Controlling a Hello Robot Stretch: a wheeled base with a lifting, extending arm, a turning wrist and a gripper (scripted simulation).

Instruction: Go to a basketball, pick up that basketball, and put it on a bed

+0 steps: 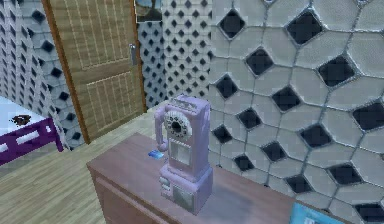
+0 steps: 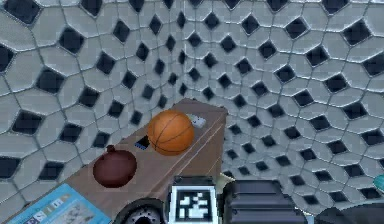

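An orange basketball point(image 2: 170, 131) shows in the arm side view over the far part of a long wooden top point(image 2: 205, 150). At the bottom edge is the arm's white marker square point(image 2: 193, 203), with the gripper's dark body point(image 2: 146, 215) just right of it, below the ball. I cannot make out the fingers, and I cannot tell whether the gripper holds anything. A bed with a purple frame point(image 1: 28, 138) and a light cover stands at the forward view's left edge.
A purple old-style pay phone point(image 1: 183, 150) stands on a wooden cabinet point(image 1: 125, 170) straight ahead, with a small blue thing point(image 1: 155, 154) beside it. A wooden door point(image 1: 98, 60) is behind. A dark brown ball point(image 2: 115, 167) and a blue book point(image 2: 60, 205) lie near the basketball. Patterned walls stand close.
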